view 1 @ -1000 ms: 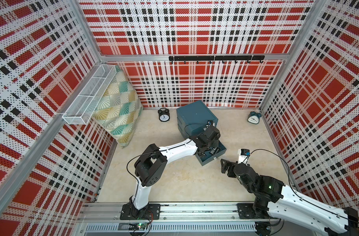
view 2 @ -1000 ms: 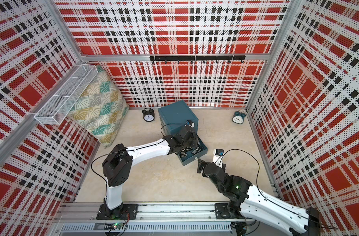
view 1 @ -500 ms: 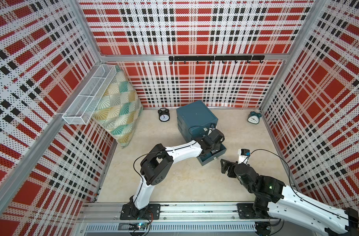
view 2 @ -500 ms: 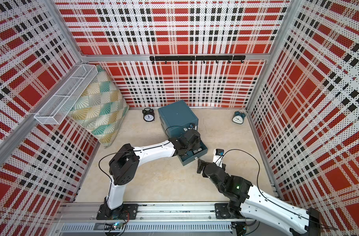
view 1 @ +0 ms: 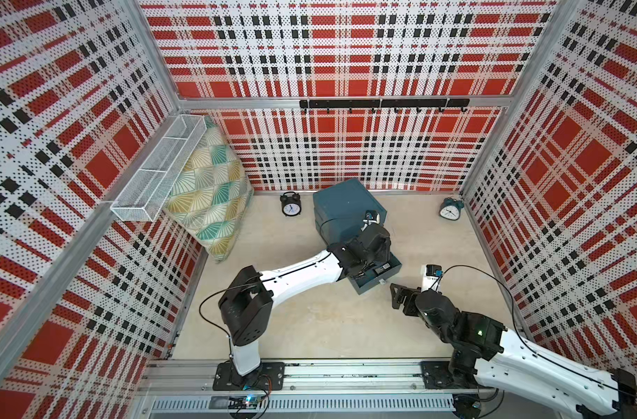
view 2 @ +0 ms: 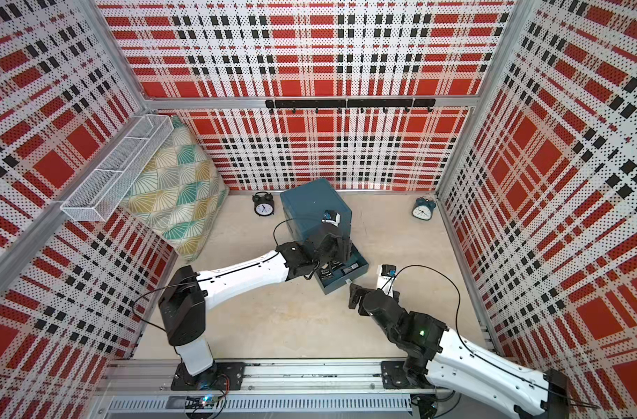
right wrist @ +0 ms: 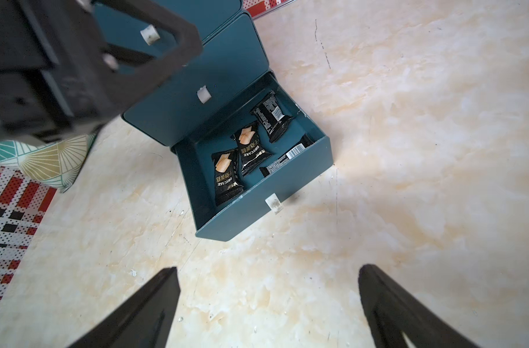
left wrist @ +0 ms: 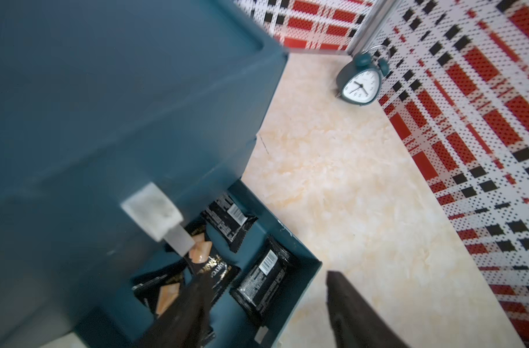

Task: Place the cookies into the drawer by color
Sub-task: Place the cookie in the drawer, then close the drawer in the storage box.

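The teal drawer cabinet (view 1: 342, 203) (view 2: 309, 203) stands at the back middle of the floor. Its bottom drawer (right wrist: 257, 208) (view 1: 378, 283) is pulled out; the two above it are shut. Several black cookies lie inside, two face up (right wrist: 225, 177) (right wrist: 251, 150) and two face down (right wrist: 270, 116) (left wrist: 227, 220). My left gripper (left wrist: 267, 278) (view 1: 377, 246) hangs open just over the open drawer with nothing between its fingers. A black packet (left wrist: 263, 283) lies below it. My right gripper (right wrist: 269, 269) (view 1: 398, 294) is open over bare floor in front of the drawer.
A black alarm clock (view 1: 290, 205) stands left of the cabinet and a teal alarm clock (view 1: 449, 209) near the right wall. A patterned pillow (view 1: 208, 196) leans under a white wire basket (view 1: 157, 177) on the left wall. A black hook rail (view 1: 382, 103) runs along the back wall.
My left arm has lifted and drawn back a little over the open bottom drawer and its jaws have come apart. The right arm has not moved.
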Robot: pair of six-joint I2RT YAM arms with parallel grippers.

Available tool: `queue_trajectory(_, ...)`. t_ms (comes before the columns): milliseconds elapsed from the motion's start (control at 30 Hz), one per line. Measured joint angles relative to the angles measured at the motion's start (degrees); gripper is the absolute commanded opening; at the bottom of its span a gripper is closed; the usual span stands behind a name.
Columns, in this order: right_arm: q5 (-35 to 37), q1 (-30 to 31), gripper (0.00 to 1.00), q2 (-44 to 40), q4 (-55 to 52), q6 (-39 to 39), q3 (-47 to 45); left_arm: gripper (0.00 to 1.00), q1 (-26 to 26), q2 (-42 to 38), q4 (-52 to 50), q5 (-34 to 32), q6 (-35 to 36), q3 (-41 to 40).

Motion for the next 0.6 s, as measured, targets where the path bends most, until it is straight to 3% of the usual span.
queue_trajectory(133,-1.8,-0.2,1.00,0.0,1.6,-1.6,0.0,0.98,0.0,-6.5,0.3,-0.2,0.0,-2.9)
queue_trajectory(300,-4.7,-0.2,1.00,0.0,4.9,-4.0,-0.2,0.99,1.6,-13.6,0.6,1.6,0.2,-6.3)
queue_trajectory(600,-7.4,-0.2,1.00,4.9,10.2,-6.9,-1.2,0.99,15.5,-21.0,0.5,14.3,1.0,-8.2)
